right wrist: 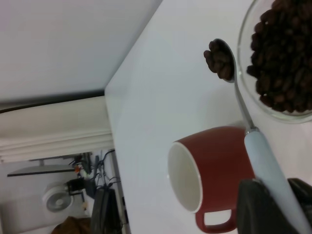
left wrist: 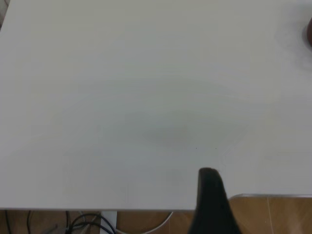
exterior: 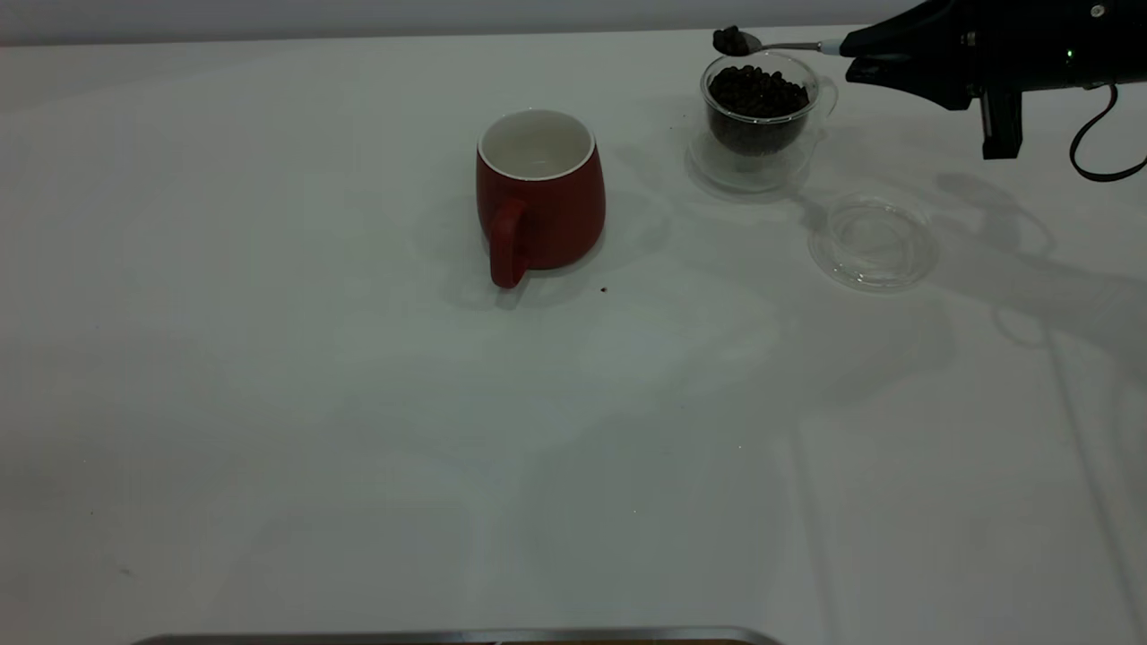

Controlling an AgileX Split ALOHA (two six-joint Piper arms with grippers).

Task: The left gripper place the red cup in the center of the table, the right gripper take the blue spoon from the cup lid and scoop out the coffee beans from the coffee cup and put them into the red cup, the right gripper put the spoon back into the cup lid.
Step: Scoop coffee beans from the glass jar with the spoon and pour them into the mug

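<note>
The red cup (exterior: 539, 202) stands upright near the middle of the table (exterior: 269, 403), its white inside bare and its handle toward the front. My right gripper (exterior: 847, 49) is shut on the blue spoon (exterior: 789, 46) by its pale handle. The spoon's bowl carries a few coffee beans (exterior: 733, 39) just above the far rim of the coffee cup (exterior: 758, 116), which holds a heap of beans. In the right wrist view the spoon (right wrist: 263, 156) points past the red cup (right wrist: 219, 165). The cup lid (exterior: 874, 242) lies bare. My left gripper (left wrist: 210, 204) hangs over the table's edge, away from everything.
One stray bean (exterior: 603, 289) lies on the table just in front of the red cup. A metal strip (exterior: 448, 636) runs along the near edge. In the left wrist view, wooden floor (left wrist: 273, 214) and cables (left wrist: 83, 222) show beyond the table's edge.
</note>
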